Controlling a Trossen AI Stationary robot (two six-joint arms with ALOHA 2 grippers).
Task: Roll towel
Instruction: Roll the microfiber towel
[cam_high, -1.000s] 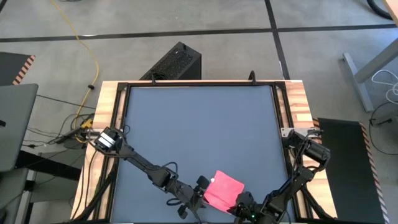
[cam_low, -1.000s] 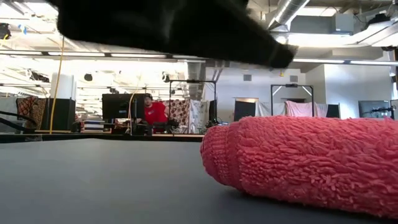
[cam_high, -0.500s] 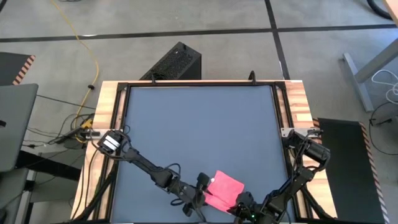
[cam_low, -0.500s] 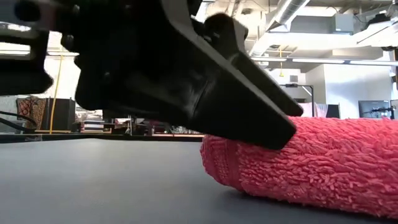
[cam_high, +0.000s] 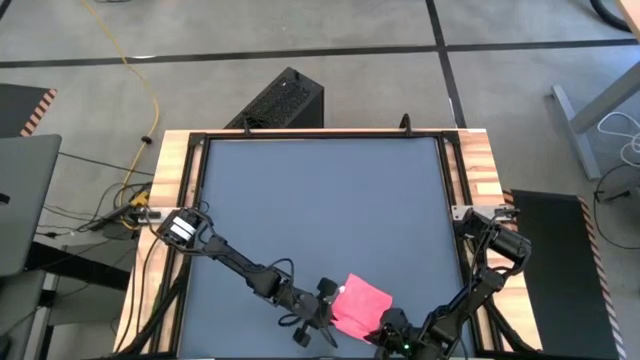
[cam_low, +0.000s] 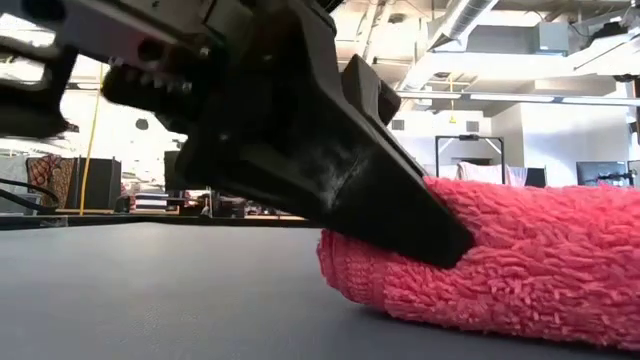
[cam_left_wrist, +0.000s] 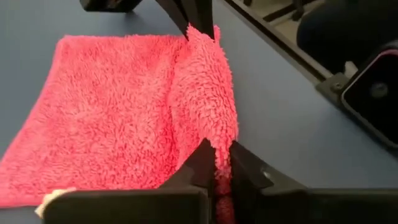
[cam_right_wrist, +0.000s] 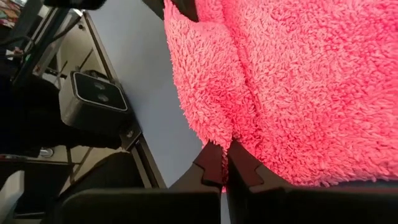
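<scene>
Now the dark grey table (cam_high: 320, 200) carries just one thing, the towel (cam_high: 360, 304), a small pink cloth lying near the table's front edge, somewhat toward its front right corner. Both arms reach in to it from the left and right sides. A second ago the left arm sat a little back from the cloth, and the low view showed the towel's rounded fold with only a dark shape above it. Since then the left gripper (cam_left_wrist: 216, 163) has slid in to the towel's left edge, spread wide on the way, and snapped closed, so its fingers now pinch the edge of the cloth, which the left wrist view shows standing up in a ridge between them. In the low view the same gripper presses into the fold. The right gripper (cam_right_wrist: 225, 163) has not stirred over that second: it keeps its fingers clamped on the towel's front right edge, the pile bunched up around them. With both sides of one edge held, I judge the grasping step done and the rolling itself not yet begun.
</scene>
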